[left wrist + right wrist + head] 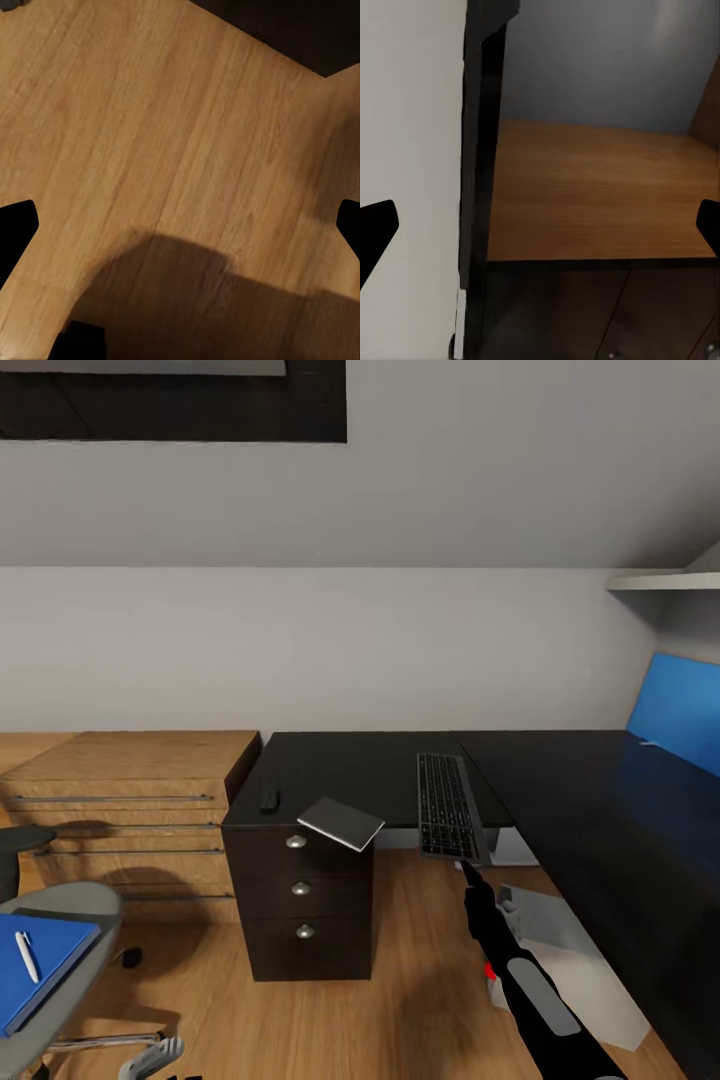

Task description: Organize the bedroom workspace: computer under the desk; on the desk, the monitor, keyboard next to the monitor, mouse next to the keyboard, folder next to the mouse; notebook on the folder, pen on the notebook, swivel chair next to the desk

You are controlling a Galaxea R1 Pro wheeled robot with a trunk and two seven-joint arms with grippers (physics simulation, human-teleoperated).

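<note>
On the black desk [380,760], near edge: keyboard [446,806] lying lengthwise, its near end overhanging. Notebook [341,823] tilted over the front edge above the drawer unit [300,905]; mouse [269,800] just left of it. Right tool [463,868] sits just below the keyboard's near end; in the right wrist view its fingertips [376,225] stand wide apart. Left tool's fingertips [15,225] likewise apart, over wood floor [180,135]. Computer [570,960] on the floor under the desk. Far left, folder [35,965] with pen [27,957] on the swivel chair [70,905].

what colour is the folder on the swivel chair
Bright blue; the folder shows best in the head view.
</note>
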